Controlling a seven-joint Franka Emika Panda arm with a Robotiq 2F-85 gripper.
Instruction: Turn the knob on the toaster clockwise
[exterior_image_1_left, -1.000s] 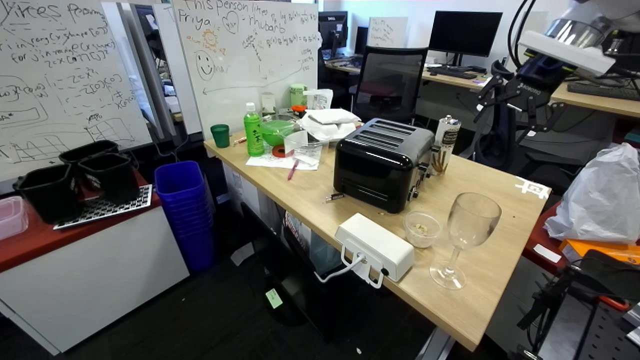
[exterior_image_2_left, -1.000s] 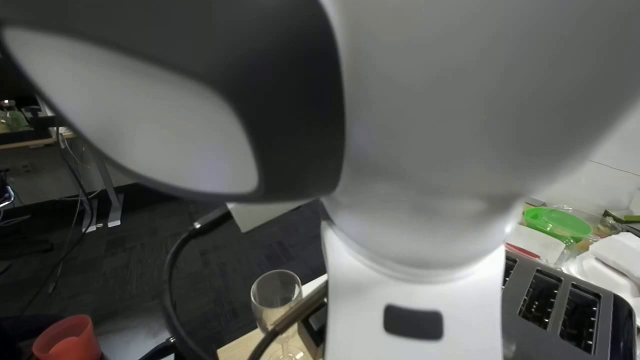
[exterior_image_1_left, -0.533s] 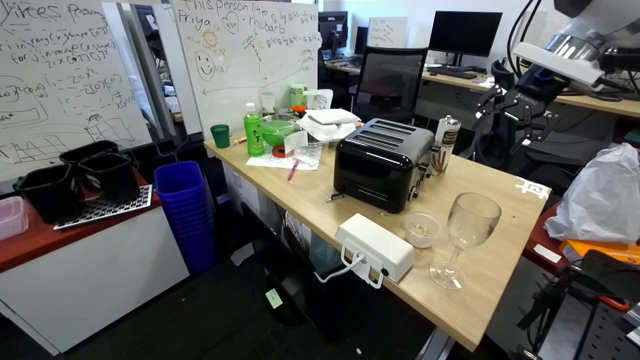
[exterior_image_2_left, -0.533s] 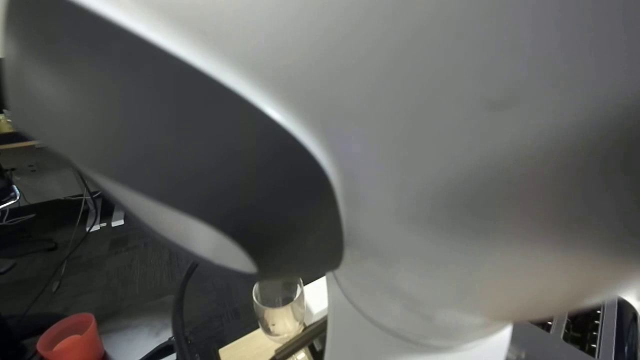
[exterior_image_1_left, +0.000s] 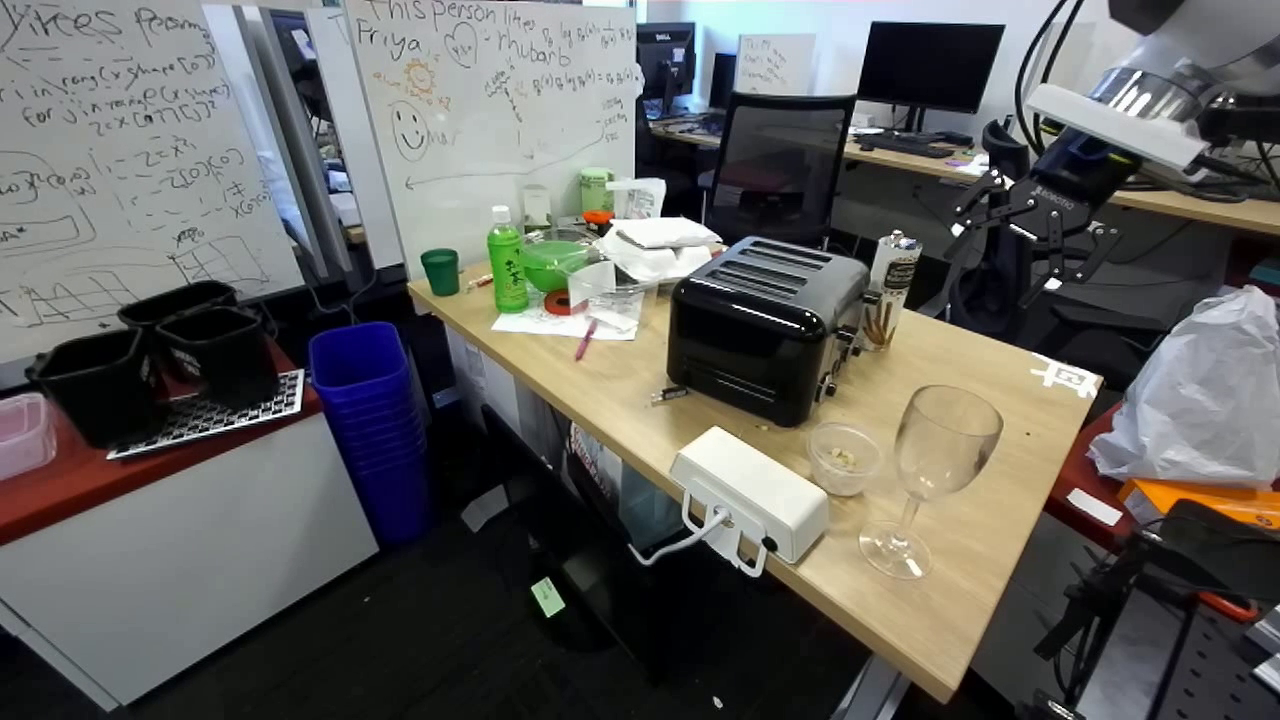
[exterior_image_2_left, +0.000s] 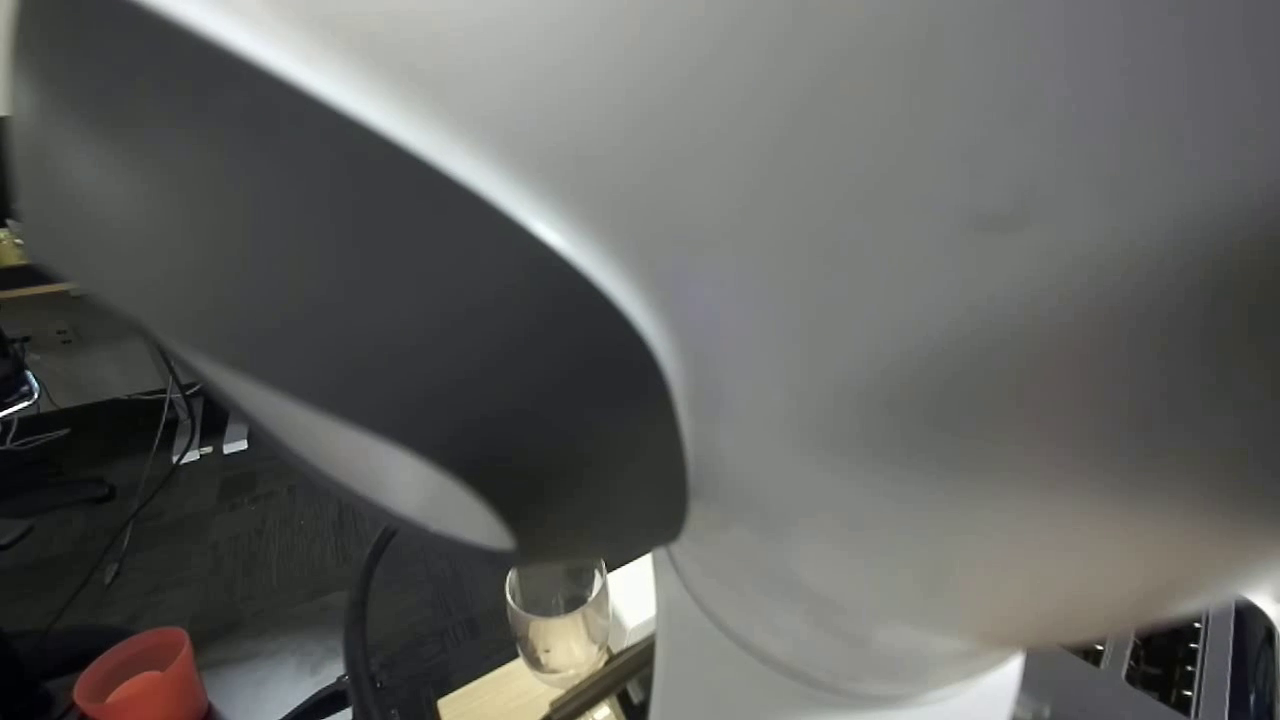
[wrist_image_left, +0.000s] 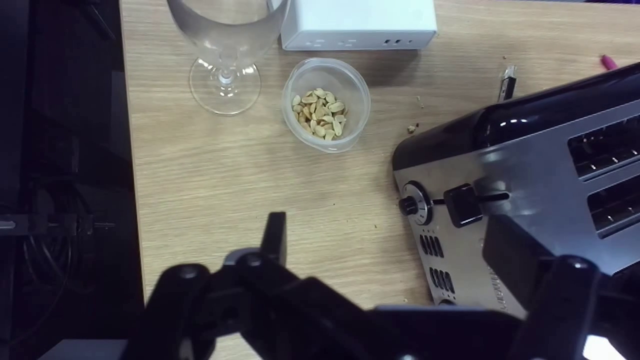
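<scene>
The black toaster (exterior_image_1_left: 740, 335) with slots in its silvery top stands on the wooden table. Part of it shows in an exterior view (exterior_image_2_left: 1070, 690) behind the arm. In the wrist view, the toaster (wrist_image_left: 525, 145) is at the right, with its metal front facing left. A black knob (wrist_image_left: 411, 205) on a marked dial sits beside a black lever (wrist_image_left: 463, 205). A second knob (wrist_image_left: 446, 302) is mostly hidden by the gripper. My gripper (wrist_image_left: 390, 240) is wide open and empty. In an exterior view, the gripper (exterior_image_1_left: 1005, 258) hangs above the table, apart from the toaster.
A wine glass (exterior_image_1_left: 940, 450), a clear bowl of nuts (wrist_image_left: 322, 107) and a white power box (wrist_image_left: 360, 22) stand near the toaster. A tall canister (exterior_image_1_left: 890, 290) stands behind it. A green bottle (exterior_image_1_left: 508, 265) and packaging (exterior_image_1_left: 655, 250) stand farther off. The arm (exterior_image_2_left: 850, 350) blocks most of an exterior view.
From one second to half a second ago, the arm shifted and the gripper moved slightly down and left in an exterior view. Since then nothing has visibly moved. The gripper stayed open.
</scene>
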